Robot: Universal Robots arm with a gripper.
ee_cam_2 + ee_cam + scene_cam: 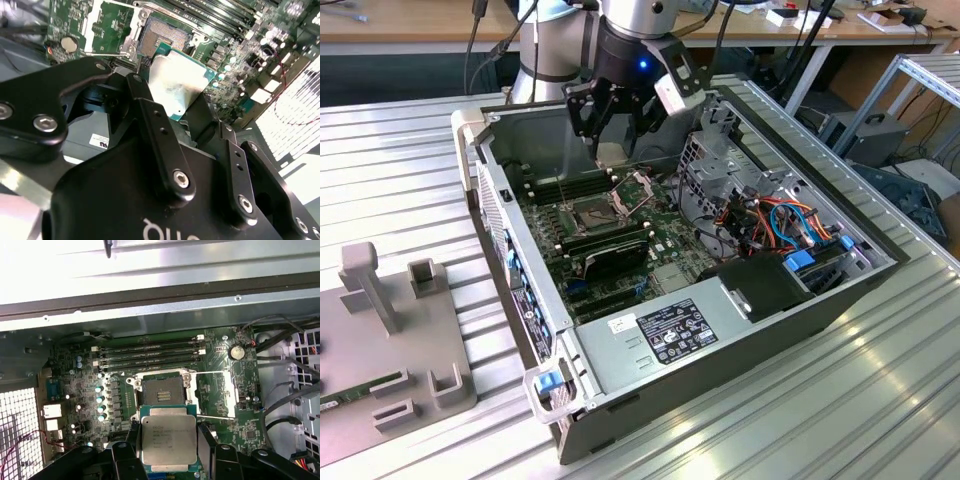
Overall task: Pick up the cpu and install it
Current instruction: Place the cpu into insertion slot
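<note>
At the exterior view's upper centre we see the hand (618, 140) near the case's far wall (535, 140), clenched on the cpu (167, 440): square, dull silver, green-rimmed, seemingly clear of the open socket (162, 390).

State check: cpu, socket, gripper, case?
cpu: held by the gripper above the motherboard, not seated.
socket: empty, frame swung open.
gripper: shut on the cpu.
computer case: lying flat, side open.
</note>
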